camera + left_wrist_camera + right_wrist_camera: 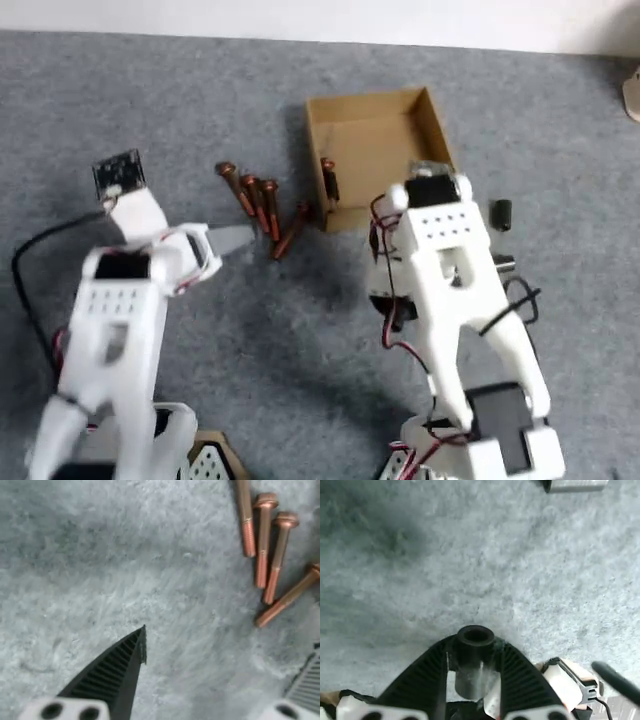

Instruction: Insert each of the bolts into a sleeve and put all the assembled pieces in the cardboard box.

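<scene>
You worked over a grey felt table [300, 330]; your left arm [110, 330] stood on one side of it and your right arm [450, 270] on the other, each stretched toward the far edge. The box [366, 99] sat open ahead of the right arm, near the far middle of the table.

Your left gripper [230, 645] hung over bare felt with its jaws spread wide and nothing between them; in the high view its pale finger [235, 238] pointed at the bolts and stopped just short of them. Your right gripper [475, 647] was clamped on the held sleeve [475, 636], a black tube standing upright between the fingers with its bore facing the camera, over bare felt.

Four bolts [258, 202] lay loose on the felt between the left gripper and the box, copper-coloured, roughly side by side, the one nearest the box angled across toward the others' tips [262, 545]. A boxed bolt [328, 180] lay inside the box against the wall on the bolts' side; its near end looked dark, though you could not tell whether that was a sleeve. A loose sleeve [502, 212] lay on the felt just beyond the box's other side; a grey piece [500, 262] lay near it, closer to the right arm.
</scene>
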`<action>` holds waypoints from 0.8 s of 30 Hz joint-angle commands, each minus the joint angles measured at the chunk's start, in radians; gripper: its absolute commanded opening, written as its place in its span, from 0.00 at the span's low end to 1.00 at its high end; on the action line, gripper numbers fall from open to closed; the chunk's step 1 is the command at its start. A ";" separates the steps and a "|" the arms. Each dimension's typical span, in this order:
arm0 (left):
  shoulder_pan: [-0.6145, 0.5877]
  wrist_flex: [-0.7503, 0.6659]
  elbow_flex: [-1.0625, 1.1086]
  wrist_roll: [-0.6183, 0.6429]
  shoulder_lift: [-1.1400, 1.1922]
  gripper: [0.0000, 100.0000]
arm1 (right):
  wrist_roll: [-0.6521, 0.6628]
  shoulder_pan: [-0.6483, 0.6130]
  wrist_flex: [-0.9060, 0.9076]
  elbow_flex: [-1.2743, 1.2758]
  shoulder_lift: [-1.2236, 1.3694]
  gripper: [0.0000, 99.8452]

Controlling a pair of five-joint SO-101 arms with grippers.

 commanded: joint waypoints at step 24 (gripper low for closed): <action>0.041 0.006 -0.906 0.181 0.929 0.30 | 0.012 -0.010 -0.326 0.354 -0.208 0.00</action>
